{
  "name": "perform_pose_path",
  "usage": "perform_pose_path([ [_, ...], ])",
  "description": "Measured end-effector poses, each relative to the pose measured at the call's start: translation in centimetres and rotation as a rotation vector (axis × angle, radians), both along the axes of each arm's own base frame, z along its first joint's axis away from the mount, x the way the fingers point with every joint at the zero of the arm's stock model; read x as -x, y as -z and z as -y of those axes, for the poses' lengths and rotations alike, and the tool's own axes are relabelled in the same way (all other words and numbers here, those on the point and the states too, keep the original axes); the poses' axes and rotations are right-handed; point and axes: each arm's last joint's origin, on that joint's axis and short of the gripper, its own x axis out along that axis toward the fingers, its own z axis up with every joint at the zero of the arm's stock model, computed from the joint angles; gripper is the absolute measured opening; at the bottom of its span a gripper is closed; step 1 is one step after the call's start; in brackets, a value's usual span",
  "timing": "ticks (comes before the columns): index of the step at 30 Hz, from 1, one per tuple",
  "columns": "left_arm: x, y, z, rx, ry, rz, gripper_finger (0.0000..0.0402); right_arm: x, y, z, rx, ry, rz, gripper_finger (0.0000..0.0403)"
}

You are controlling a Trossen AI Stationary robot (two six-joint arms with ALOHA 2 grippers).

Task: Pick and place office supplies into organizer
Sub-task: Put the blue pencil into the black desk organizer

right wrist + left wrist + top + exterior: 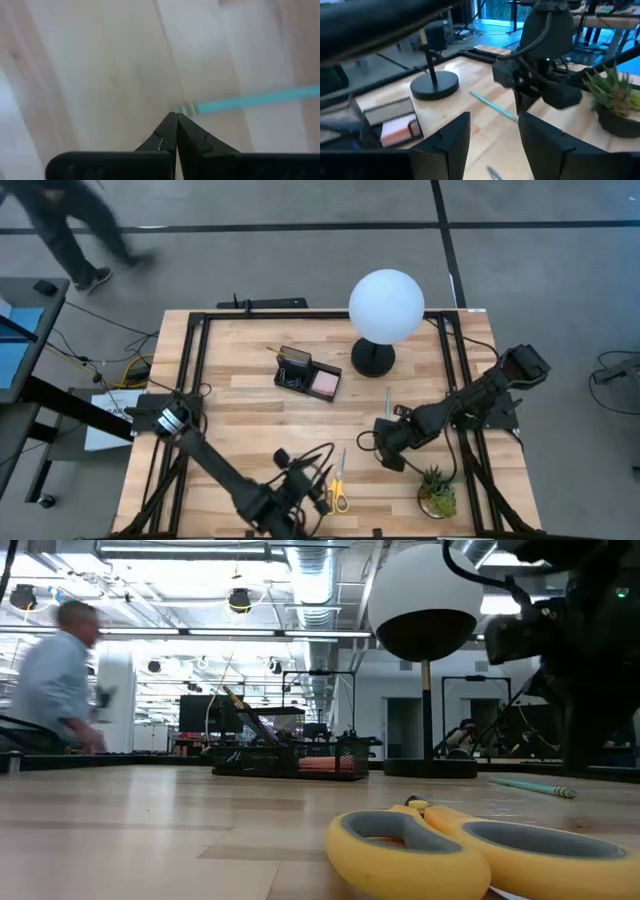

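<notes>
My right hand (176,116), pinched fully closed and holding nothing, hovers just off the teal pencil (252,101), while my left hand (318,492) moves half-spread by the scissors (338,488) at the table's (250,420) six o'clock.

Legible text, labels, brands, numbers, signs: none found in any view. Surfaces checked carry no readable marking.

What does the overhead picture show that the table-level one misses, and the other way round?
Only the overhead view shows the potted plant and the left end effector open near the scissors. Only the table-level view shows the ceiling lights. Both show scissors, pencil, organizer, lamp and a walking person.
</notes>
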Motion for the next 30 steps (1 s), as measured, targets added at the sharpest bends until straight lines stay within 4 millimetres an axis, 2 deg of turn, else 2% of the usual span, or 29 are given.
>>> perform_pose_path([
  [6,1.6,0.5,0.3,0.066,-0.021,0.054,0.0164,0.9,0.2,0.5,0.036,0.044,-0.1,0.0],
  [13,1.7,0.5,0.2,0.081,-0.029,0.065,0.0164,-0.9,1.1,1.3,0.021,0.011,-0.038,0.0],
  [17,1.7,0.5,0.2,0.081,-0.028,0.063,0.0164,-1.4,1.9,2.4,0.037,0.014,-0.073,0.0],
  [20,1.7,0.5,0.2,0.076,-0.027,0.056,0.0164,-1.5,1.9,2.3,0.049,-0.035,-0.058,0.0],
  [25,1.6,0.5,0.0,0.069,-0.03,0.047,0.0164,-2.0,-0.3,2.2,0.023,-0.1,0.102,0.0],
  [30,1.5,0.5,-0.1,0.07,-0.034,0.048,0.0164,-0.1,-3.1,3.3,0.133,0.015,0.137,0.0],
])
